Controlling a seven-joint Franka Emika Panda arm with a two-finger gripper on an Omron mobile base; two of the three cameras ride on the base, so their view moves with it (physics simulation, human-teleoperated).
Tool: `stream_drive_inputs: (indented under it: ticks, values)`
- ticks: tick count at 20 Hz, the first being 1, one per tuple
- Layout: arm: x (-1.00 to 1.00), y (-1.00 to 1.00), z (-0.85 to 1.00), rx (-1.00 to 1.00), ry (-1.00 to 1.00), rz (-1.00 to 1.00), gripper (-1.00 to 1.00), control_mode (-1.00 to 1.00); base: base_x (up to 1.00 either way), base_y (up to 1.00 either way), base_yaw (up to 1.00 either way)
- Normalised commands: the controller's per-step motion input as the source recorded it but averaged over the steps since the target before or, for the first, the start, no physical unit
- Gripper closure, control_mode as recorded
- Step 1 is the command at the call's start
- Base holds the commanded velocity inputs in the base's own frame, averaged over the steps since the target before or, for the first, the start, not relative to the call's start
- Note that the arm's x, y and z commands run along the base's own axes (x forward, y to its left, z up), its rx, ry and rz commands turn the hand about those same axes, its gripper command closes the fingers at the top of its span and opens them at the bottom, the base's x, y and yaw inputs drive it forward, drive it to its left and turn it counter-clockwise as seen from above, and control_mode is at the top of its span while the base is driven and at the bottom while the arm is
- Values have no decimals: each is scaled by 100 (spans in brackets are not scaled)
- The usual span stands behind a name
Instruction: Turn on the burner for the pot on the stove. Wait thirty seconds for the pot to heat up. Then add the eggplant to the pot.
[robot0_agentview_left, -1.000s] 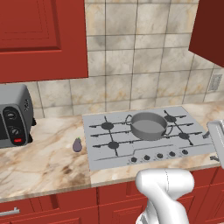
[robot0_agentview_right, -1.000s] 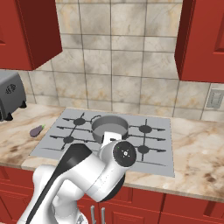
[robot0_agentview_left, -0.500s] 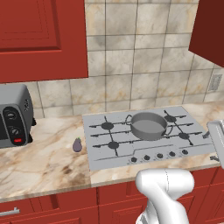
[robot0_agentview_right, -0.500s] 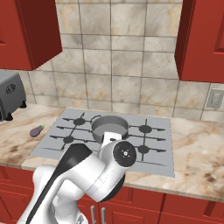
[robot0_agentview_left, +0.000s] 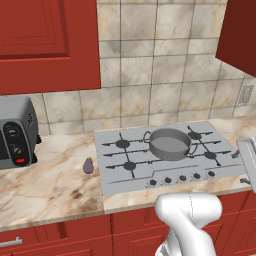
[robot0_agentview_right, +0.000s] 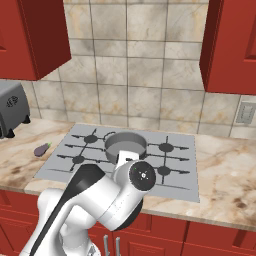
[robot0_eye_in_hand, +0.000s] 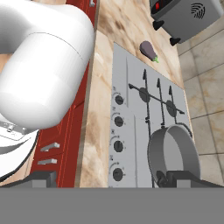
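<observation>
Flanking the stove (robot0_agentview_left: 120, 170): toaster oven (robot0_agentview_left: 16, 132) left, eggplant (robot0_agentview_left: 89, 165) between; pot (robot0_agentview_left: 170, 143) unobstructed; gripper (robot0_eye_in_hand: 105, 177) wide open, empty.

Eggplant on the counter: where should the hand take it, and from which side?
Probably from above, across its plump middle. The eggplant lies on its side on bare counter, just left of the stove, apart from the toaster oven. Closing across the short width should suit its rounded body; the stem end looks too narrow.
</observation>
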Motion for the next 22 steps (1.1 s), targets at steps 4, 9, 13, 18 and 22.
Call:
stream_drive_inputs:
  ticks: [4,9,13,18,22]
  values:
    - [0,0,0,0,0,0,-100,-100,0,0,0]
    - [0,0,0,0,0,0,-100,-100,0,0,0]
    - [0,0,0,0,0,0,-100,-100,0,0,0]
    - [0,0,0,0,0,0,-100,-100,0,0,0]
    - [0,0,0,0,0,0,-100,-100,0,0,0]
